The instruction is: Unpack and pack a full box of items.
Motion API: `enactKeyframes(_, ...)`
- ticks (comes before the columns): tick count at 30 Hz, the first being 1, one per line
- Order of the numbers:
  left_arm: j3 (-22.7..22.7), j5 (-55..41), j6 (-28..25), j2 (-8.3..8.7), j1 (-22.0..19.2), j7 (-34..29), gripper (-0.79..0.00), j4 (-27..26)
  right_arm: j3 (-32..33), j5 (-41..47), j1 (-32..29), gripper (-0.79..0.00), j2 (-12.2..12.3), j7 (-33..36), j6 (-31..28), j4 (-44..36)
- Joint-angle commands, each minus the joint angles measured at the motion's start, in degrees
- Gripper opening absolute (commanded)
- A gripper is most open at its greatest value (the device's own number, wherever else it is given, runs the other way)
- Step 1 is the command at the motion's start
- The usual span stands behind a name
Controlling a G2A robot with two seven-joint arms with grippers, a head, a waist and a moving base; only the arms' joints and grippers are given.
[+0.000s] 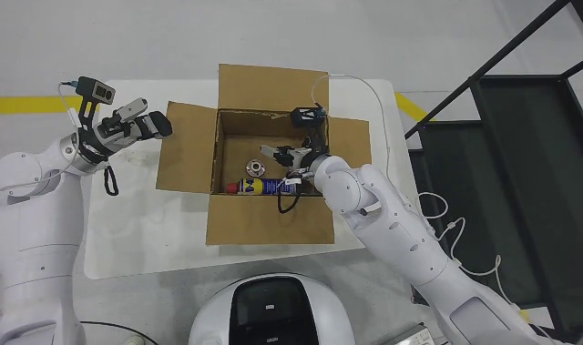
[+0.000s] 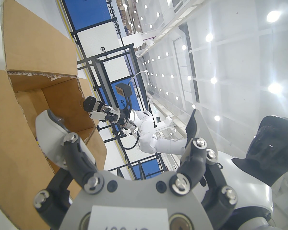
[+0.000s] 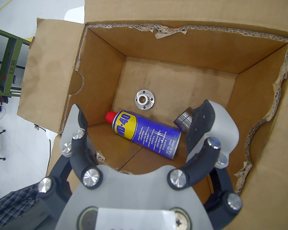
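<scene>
Right hand point(image 3: 141, 108), released, hovers over box point(image 3: 182, 56); its wrist view reveals cylinder point(image 3: 183, 119) beside can point(image 3: 146, 132).

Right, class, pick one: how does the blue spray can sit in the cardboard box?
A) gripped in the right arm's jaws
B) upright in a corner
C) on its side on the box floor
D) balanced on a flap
C: the spray can lies on its side on the floor of the cardboard box, near the metal flange.
</scene>
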Motion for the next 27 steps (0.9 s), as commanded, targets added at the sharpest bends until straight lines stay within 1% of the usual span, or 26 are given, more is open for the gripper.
enactKeyframes(1,0.00,0.00,0.00,0.00,0.00,0.00,0.000,0.00,0.00,0.00,0.00,0.000,0.00,0.00,0.00,0.00)
enactKeyframes(24,0.00,0.00,0.00,0.00,0.00,0.00,0.000,0.00,0.00,0.00,0.00,0.000,0.00,0.00,0.00,0.00)
enactKeyframes(26,0.00,0.00,0.00,0.00,0.00,0.00,0.000,0.00,0.11,0.46,0.15,0.000,0.00,0.91,-1.62,0.78)
enactKeyframes(27,0.00,0.00,0.00,0.00,0.00,0.00,0.000,0.00,-0.10,0.14,1.11,0.000,0.02,2.93,-3.21,1.51)
